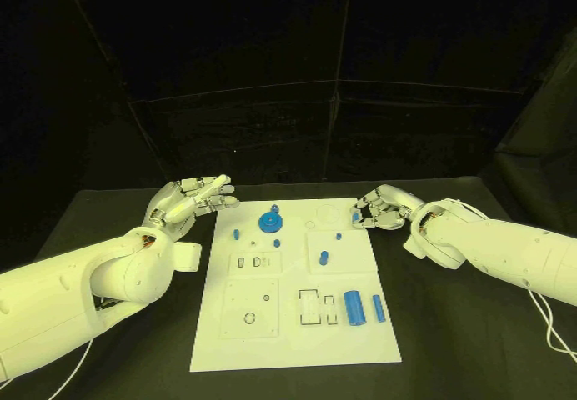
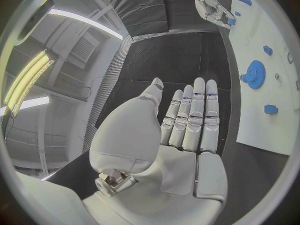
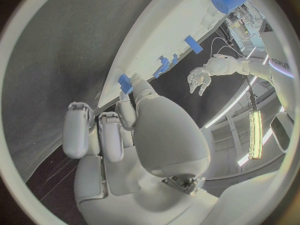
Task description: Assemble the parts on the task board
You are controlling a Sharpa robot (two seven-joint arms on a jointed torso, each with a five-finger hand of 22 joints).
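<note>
The white task board (image 1: 294, 333) lies in the middle of the black table. On it are a blue gear (image 1: 271, 222), small blue pegs (image 1: 324, 257) and two blue cylinders (image 1: 353, 307) near the front right. My left hand (image 1: 193, 200) hovers beside the board's far left corner, fingers straight and apart, holding nothing; its palm (image 2: 181, 135) faces the gear (image 2: 254, 75). My right hand (image 1: 385, 208) is at the board's far right corner and pinches a small blue part (image 1: 358, 217) at its fingertips; the right wrist view shows this blue part (image 3: 125, 82) just over the board's edge.
Several empty slots and outlines (image 1: 310, 307) mark the board's front half. Black table (image 1: 469, 350) spreads on both sides of the board. Black curtains stand behind the table.
</note>
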